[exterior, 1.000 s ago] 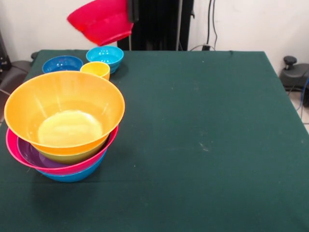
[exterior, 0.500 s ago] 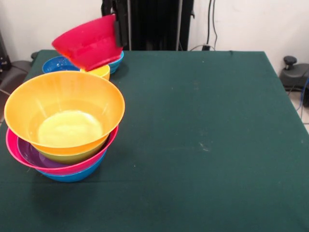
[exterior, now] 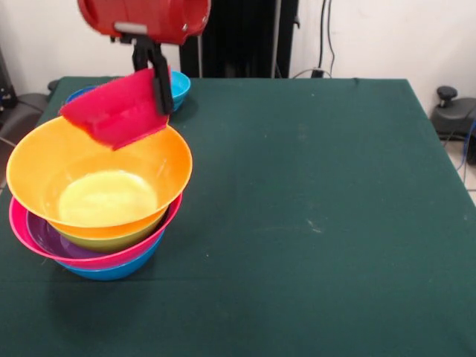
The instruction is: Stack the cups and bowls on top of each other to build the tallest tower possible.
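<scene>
My gripper [exterior: 159, 91] is shut on the rim of a small red bowl [exterior: 115, 111], which hangs tilted just above the far rim of the tower. The tower [exterior: 97, 201] stands at the table's left: a large orange bowl [exterior: 149, 156] on top, with a green [exterior: 111, 240], a purple [exterior: 48, 236], a pink [exterior: 145, 249] and a blue bowl [exterior: 111, 272] nested under it. Behind the red bowl, parts of a light blue bowl [exterior: 179, 85] and a dark blue bowl [exterior: 73, 95] show. The cups are hidden.
The red arm housing [exterior: 145, 16] hangs over the far left corner. The green tablecloth [exterior: 312, 208] stretches to the right of the tower. Cables and a black stand sit beyond the table's far edge.
The gripper has carried the red bowl down and toward the tower, from high over the far corner to just above the orange bowl's rim. It now covers the yellow cup seen earlier.
</scene>
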Robot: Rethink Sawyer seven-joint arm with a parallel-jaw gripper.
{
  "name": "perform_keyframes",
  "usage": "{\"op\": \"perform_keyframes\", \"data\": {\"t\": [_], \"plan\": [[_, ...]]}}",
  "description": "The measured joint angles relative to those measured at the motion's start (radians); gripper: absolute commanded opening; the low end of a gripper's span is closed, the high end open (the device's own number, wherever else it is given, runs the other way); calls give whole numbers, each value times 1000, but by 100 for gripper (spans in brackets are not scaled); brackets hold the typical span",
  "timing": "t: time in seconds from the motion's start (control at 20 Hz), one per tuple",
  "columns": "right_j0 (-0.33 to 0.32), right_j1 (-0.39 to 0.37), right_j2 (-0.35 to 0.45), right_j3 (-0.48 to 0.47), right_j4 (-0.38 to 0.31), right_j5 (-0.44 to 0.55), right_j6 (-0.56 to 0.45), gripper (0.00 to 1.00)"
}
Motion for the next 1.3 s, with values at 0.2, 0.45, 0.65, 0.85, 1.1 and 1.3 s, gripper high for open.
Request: {"op": "perform_keyframes", "data": {"t": [0.2, 0.45, 0.65, 0.85, 1.1, 1.3], "plan": [[-1, 42, 10, -47, -10, 35, 0, 0], [-10, 68, 32, -62, -14, 41, 0, 0], [-17, 76, 42, -62, -17, 41, 0, 0], [-34, 83, 51, -61, -27, 40, 0, 0], [-69, 84, 60, -54, -47, 41, 0, 0], [-94, 84, 62, -46, -50, 41, 0, 0]]}}
